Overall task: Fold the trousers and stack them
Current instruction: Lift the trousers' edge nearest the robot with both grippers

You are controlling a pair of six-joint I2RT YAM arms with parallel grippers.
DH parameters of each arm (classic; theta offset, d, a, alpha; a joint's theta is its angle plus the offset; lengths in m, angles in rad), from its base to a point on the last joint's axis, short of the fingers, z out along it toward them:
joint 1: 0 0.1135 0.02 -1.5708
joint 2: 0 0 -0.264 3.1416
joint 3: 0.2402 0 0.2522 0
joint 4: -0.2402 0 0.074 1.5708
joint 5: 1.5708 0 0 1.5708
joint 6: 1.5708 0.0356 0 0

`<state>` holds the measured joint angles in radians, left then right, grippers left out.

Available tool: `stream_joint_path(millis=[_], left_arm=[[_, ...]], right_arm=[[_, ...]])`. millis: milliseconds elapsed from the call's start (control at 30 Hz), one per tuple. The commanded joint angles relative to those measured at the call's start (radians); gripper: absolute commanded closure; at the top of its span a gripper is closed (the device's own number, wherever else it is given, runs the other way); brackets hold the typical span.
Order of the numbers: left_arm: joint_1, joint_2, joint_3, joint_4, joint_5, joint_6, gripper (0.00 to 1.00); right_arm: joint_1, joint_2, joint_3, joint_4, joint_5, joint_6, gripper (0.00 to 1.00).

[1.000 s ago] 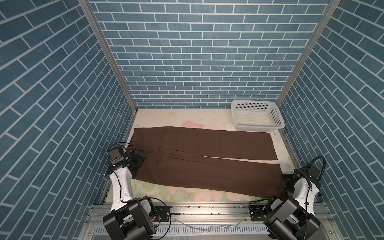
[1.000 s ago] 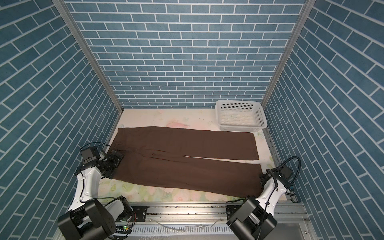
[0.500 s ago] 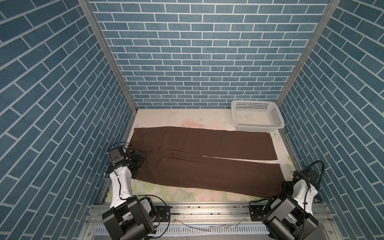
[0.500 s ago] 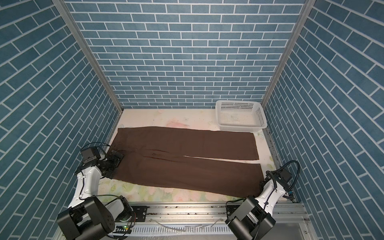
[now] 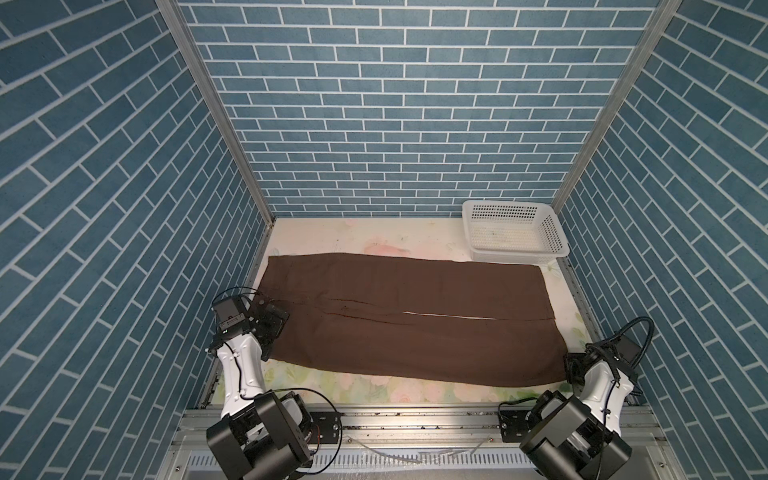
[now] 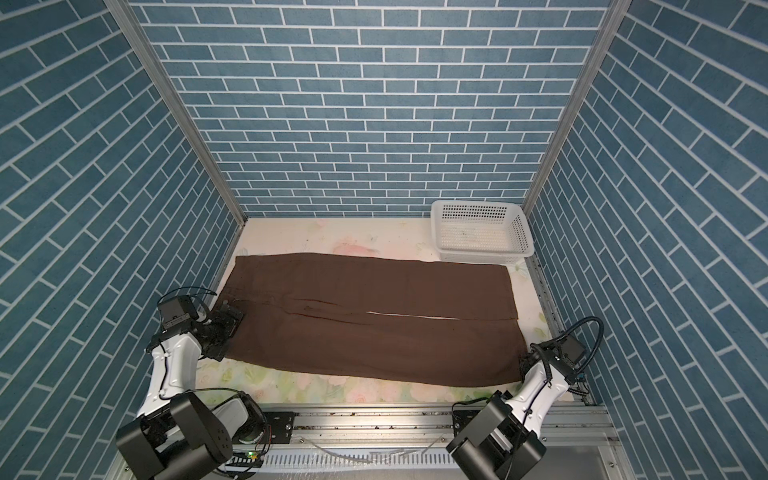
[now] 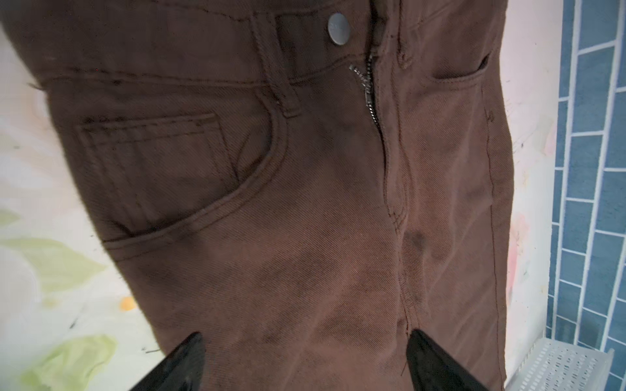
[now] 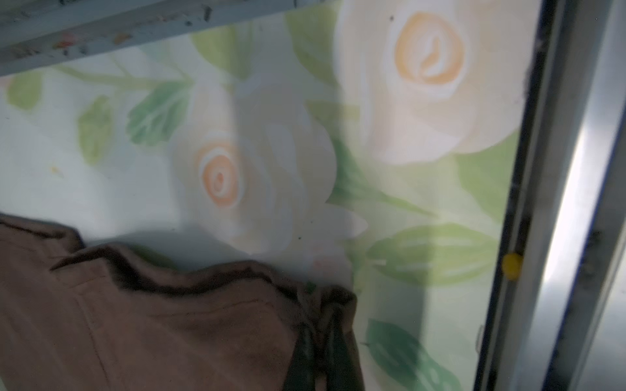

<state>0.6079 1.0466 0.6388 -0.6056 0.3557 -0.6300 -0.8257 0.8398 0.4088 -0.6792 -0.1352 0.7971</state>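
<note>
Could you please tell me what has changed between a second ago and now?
The right gripper closed on the near leg's hem corner of the trousers, bunching the fabric there. The left gripper stayed open over the waistband. The trousers still lie spread flat, and the basket has not moved.

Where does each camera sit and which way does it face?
Top views: high above the arm bases, facing down toward the back wall; trousers, basket, both arms.
Left wrist: just above the waistband; open left gripper's tips show.
Right wrist: low over the table at a hem corner; right gripper shut on it.
Shared: top views and left wrist show the basket.
</note>
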Motion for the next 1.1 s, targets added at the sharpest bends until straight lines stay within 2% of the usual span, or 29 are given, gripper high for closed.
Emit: stream_joint_path(millis=[0,167,333,500,700,900,967,1033,1067], left_arm=[[0.056,-0.037,0.002,-0.06,-0.092,0.025,0.06],[0.102,-0.054,0.022,-0.067,-0.205,0.004,0.04],[0.104,0.029,0.013,-0.006,-0.317,-0.038,0.04],[0.102,0.133,-0.033,0.131,-0.301,-0.082,0.17],[0.102,0.213,-0.019,0.194,-0.315,-0.074,0.31],[0.104,0.278,-0.014,0.205,-0.35,-0.074,0.53],[0.104,0.292,-0.012,0.211,-0.354,-0.072,0.7],[0.105,0.303,-0.005,0.205,-0.352,-0.076,0.96],[0.104,0.304,-0.001,0.198,-0.346,-0.078,1.0]], right_arm=[[0.003,-0.052,0.034,-0.039,-0.007,-0.044,1.0],[0.003,-0.054,0.032,-0.028,-0.025,-0.049,1.0],[0.003,-0.028,0.048,-0.011,-0.052,-0.062,1.0],[0.003,0.001,0.072,-0.014,-0.059,-0.07,1.0],[0.003,0.01,0.083,-0.018,-0.046,-0.072,1.0],[0.003,0.03,0.118,-0.035,-0.037,-0.073,1.0],[0.003,0.044,0.13,-0.033,-0.042,-0.07,1.0],[0.003,0.06,0.132,-0.025,-0.051,-0.063,1.0],[0.003,0.065,0.134,-0.023,-0.056,-0.062,1.0]])
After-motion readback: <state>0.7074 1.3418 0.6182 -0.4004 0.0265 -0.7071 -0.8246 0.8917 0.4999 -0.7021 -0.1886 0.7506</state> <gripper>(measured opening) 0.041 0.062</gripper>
